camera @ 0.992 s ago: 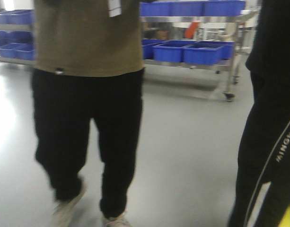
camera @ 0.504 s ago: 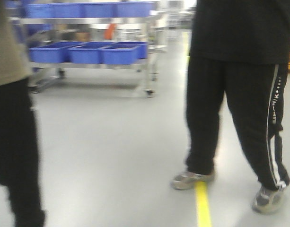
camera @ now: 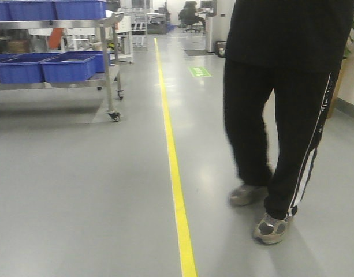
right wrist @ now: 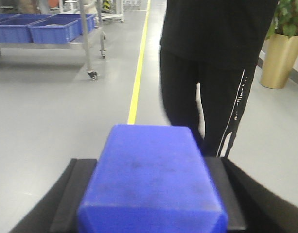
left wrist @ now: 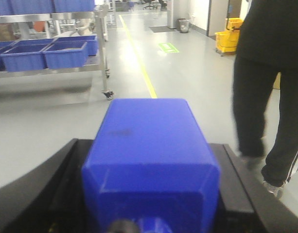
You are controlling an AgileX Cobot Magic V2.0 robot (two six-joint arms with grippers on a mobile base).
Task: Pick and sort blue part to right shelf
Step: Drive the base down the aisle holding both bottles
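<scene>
In the left wrist view my left gripper (left wrist: 149,145) is shut on a solid-blue part (left wrist: 146,141). The part fills the space between the black fingers (left wrist: 66,170) and narrows at its near end. In the right wrist view my right gripper (right wrist: 149,162) is shut on a second solid-blue block (right wrist: 149,170) of the same look, with its near end cut off by the frame. Both are carried above the grey floor. Neither gripper shows in the front view.
A steel wheeled rack (camera: 107,63) with blue bins (camera: 70,68) stands at the far left. A person in black trousers (camera: 280,115) stands close on the right, beside a yellow floor line (camera: 175,173). A yellow mop bucket (left wrist: 226,41) and a gold plant pot (right wrist: 280,58) stand farther right.
The front view has swung right. The person in the olive shirt has left the view, the rack has slid to the left edge, and the yellow line now runs down the middle.
</scene>
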